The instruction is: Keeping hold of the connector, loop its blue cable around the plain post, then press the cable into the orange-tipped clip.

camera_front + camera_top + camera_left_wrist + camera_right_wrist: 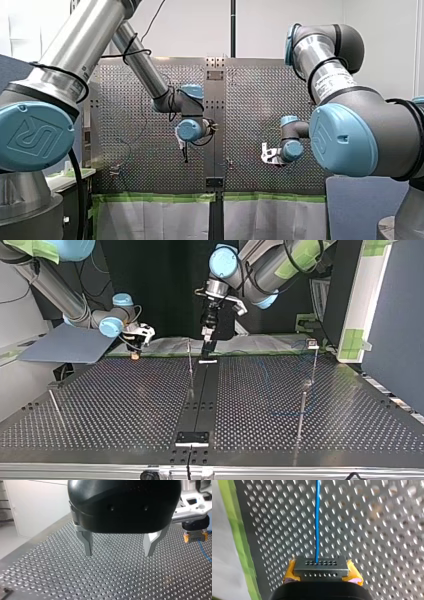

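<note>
Two yellow pads (290, 573) of my right claw (321, 574) clamp the connector (321, 566); its blue cable (317, 517) runs straight ahead over the perforated surface (374, 530). Apart from it, over the perforated surface, my left claw (119, 552) hangs wide, metal fingers (87, 545) apart.

Cable (317, 520) bright blue. Connector (321, 567) dark grey, two rows of small holes. Pads (290, 572) yellow-orange. Table (374, 530) silver, dotted with holes; tape (237, 535) green along its edge.
</note>
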Controlling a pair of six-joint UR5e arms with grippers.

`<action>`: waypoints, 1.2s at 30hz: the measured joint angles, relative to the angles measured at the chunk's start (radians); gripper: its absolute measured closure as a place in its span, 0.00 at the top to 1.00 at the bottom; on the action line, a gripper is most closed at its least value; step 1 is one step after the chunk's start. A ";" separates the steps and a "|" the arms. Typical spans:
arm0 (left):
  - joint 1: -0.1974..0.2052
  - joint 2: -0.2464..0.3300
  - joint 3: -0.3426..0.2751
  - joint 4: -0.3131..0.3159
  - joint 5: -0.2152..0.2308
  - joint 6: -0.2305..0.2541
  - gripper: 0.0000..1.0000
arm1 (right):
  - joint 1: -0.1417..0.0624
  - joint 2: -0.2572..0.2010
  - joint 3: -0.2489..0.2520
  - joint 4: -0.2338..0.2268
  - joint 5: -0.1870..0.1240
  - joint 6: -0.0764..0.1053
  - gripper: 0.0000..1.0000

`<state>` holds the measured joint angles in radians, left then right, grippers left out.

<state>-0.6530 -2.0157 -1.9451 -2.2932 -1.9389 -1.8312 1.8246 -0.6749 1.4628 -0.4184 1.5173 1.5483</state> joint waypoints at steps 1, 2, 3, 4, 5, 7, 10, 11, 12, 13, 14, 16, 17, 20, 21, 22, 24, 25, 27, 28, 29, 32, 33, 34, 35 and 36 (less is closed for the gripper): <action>-0.002 0.011 -0.011 0.000 -0.003 -0.008 1.00 | -0.002 -0.006 0.000 0.002 0.002 0.000 0.00; -0.003 0.019 -0.019 0.000 -0.005 -0.014 1.00 | -0.004 -0.013 0.000 0.004 0.003 0.001 0.00; -0.003 0.027 -0.027 0.001 -0.007 -0.019 1.00 | -0.006 -0.024 0.000 0.007 0.002 0.001 0.00; -0.004 0.038 -0.038 0.001 -0.009 -0.025 1.00 | -0.007 -0.032 0.000 0.008 0.000 0.002 0.00; -0.005 0.046 -0.046 0.001 -0.011 -0.027 1.00 | -0.008 -0.040 0.000 0.009 -0.003 0.003 0.00; -0.005 0.066 -0.066 0.005 -0.016 -0.034 1.00 | -0.010 -0.060 0.000 0.013 -0.010 0.009 0.00; -0.005 0.092 -0.091 0.020 -0.020 -0.045 1.00 | -0.013 -0.085 0.000 0.018 -0.022 0.019 0.00; -0.005 0.099 -0.099 0.026 -0.019 -0.050 1.00 | -0.013 -0.092 0.001 0.021 -0.027 0.023 0.00; -0.006 0.107 -0.107 0.033 -0.019 -0.054 1.00 | -0.012 -0.102 0.001 0.026 -0.036 0.031 0.00; -0.007 0.117 -0.117 0.042 -0.020 -0.058 1.00 | -0.012 -0.110 0.001 0.030 -0.042 0.037 0.00; -0.009 0.125 -0.125 0.050 -0.022 -0.061 1.00 | -0.011 -0.118 0.002 0.036 -0.050 0.043 0.00; -0.012 0.144 -0.144 0.069 -0.029 -0.067 1.00 | -0.012 -0.138 0.002 0.049 -0.066 0.055 0.00; -0.014 0.152 -0.152 0.077 -0.035 -0.070 1.00 | -0.013 -0.146 0.002 0.053 -0.071 0.059 0.00; -0.022 0.184 -0.183 0.103 -0.058 -0.079 1.00 | -0.016 -0.170 0.002 0.060 -0.079 0.077 0.00; -0.023 0.194 -0.194 0.107 -0.066 -0.083 1.00 | -0.017 -0.175 0.003 0.062 -0.082 0.083 0.00; -0.022 0.206 -0.207 0.112 -0.076 -0.089 1.00 | -0.018 -0.177 0.004 0.062 -0.083 0.086 0.00; -0.022 0.218 -0.226 0.119 -0.086 -0.096 1.00 | -0.020 -0.180 0.008 0.060 -0.085 0.091 0.00; -0.021 0.219 -0.239 0.127 -0.089 -0.098 1.00 | -0.020 -0.181 0.010 0.060 -0.085 0.092 0.00; -0.020 0.211 -0.258 0.141 -0.087 -0.102 1.00 | -0.021 -0.181 0.011 0.059 -0.086 0.094 0.00; -0.019 0.204 -0.270 0.150 -0.081 -0.107 1.00 | -0.021 -0.182 0.012 0.058 -0.086 0.094 0.00; -0.019 0.197 -0.278 0.158 -0.076 -0.112 1.00 | -0.023 -0.182 0.013 0.058 -0.086 0.094 0.00; -0.017 0.173 -0.305 0.184 -0.053 -0.124 1.00 | -0.029 -0.182 0.026 0.053 -0.086 0.092 0.00; -0.016 0.165 -0.314 0.193 -0.046 -0.125 1.00 | -0.031 -0.182 0.032 0.048 -0.086 0.092 0.00; -0.015 0.157 -0.325 0.203 -0.036 -0.126 1.00 | -0.032 -0.182 0.036 0.045 -0.086 0.091 0.00; -0.014 0.152 -0.333 0.211 -0.031 -0.126 1.00 | -0.032 -0.182 0.038 0.042 -0.086 0.090 0.00; -0.014 0.149 -0.341 0.219 -0.027 -0.125 1.00 | -0.032 -0.182 0.041 0.040 -0.085 0.087 0.00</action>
<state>-0.6671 -1.8665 -2.2858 -2.0743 -1.9659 -1.9563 1.7931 -0.8568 1.5035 -0.3786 1.4321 1.6357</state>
